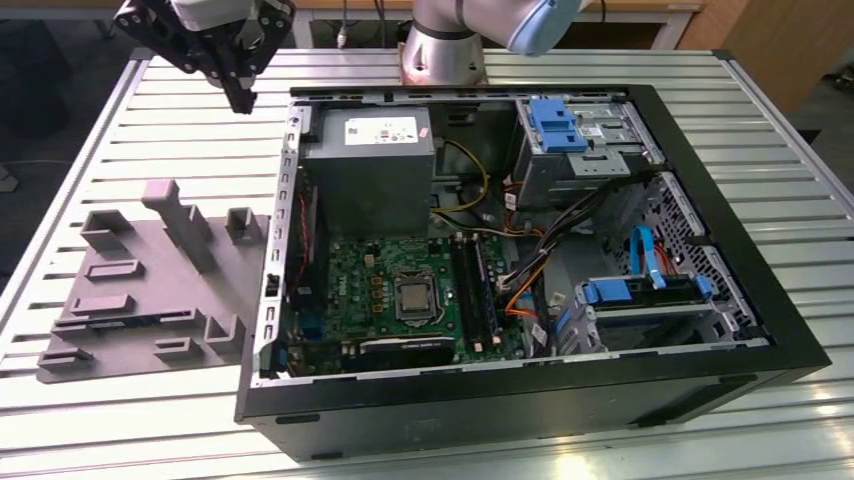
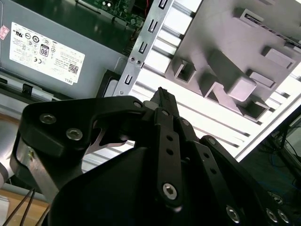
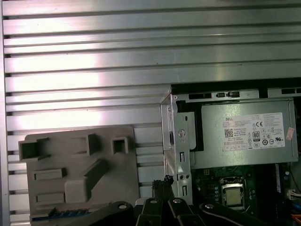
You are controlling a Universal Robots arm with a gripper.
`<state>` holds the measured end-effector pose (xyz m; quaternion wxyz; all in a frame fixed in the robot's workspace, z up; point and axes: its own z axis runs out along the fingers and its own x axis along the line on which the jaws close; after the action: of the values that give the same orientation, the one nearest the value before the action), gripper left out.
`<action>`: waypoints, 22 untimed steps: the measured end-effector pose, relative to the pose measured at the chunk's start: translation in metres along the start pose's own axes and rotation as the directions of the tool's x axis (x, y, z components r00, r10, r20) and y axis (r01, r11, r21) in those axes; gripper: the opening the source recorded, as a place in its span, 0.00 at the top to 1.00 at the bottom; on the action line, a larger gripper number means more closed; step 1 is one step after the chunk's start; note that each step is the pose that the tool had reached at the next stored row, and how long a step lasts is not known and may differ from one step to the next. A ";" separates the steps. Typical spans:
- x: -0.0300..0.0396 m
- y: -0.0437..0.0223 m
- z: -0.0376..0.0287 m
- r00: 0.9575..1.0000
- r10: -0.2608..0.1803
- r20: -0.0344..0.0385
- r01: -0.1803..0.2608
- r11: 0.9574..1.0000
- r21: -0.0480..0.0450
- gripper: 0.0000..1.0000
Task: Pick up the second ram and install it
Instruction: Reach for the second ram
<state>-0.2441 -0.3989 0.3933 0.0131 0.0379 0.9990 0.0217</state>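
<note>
1. Ribbed metal table (image 1: 134, 420) carries the whole setup. A wood panel (image 1: 787, 40) stands at the far end on the exterior view's right.
2. An open PC case (image 1: 534, 400) lies on its side mid-table, w/ a green motherboard (image 1: 360, 290) and a grey PSU (image 1: 374, 170) inside.
3. A grey holder tray (image 1: 147, 270) sits flat on the slats just beside the case, on the exterior view's left.
4. The second ram (image 1: 114, 322) looks to be the narrow dark-bluish strip lying flat in a slot at the tray's near end. In the first wrist view the ram (image 3: 66, 213) shows a row of small chips and is partly hidden behind the gripper's links.
5. The gripper (image 1: 242, 100) hangs above the table's far-left area, by the case's far-left corner and beyond the tray's far end. Its fingers are pinched together w/ nothing between them, as both wrist views show (image 2: 162, 94) (image 3: 164, 181).
6. Ram vs gripper: well apart, no contact. The tray's length lies between them, w/ the ram on the near side.
7. The arm base (image 1: 441, 50) stands at the far edge behind the case.
</note>
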 end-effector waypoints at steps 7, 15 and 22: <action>0.0045 -0.0003 -0.0001 1.000 0.000 0.000 0.000 1.000 0.000 0.89; 0.0110 -0.0008 -0.0003 1.000 0.000 0.000 0.000 1.000 0.000 0.89; 0.0174 -0.0013 -0.0004 1.000 0.000 0.000 0.000 1.000 0.000 0.89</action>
<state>-0.2616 -0.3989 0.3933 0.0131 0.0379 0.9990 0.0217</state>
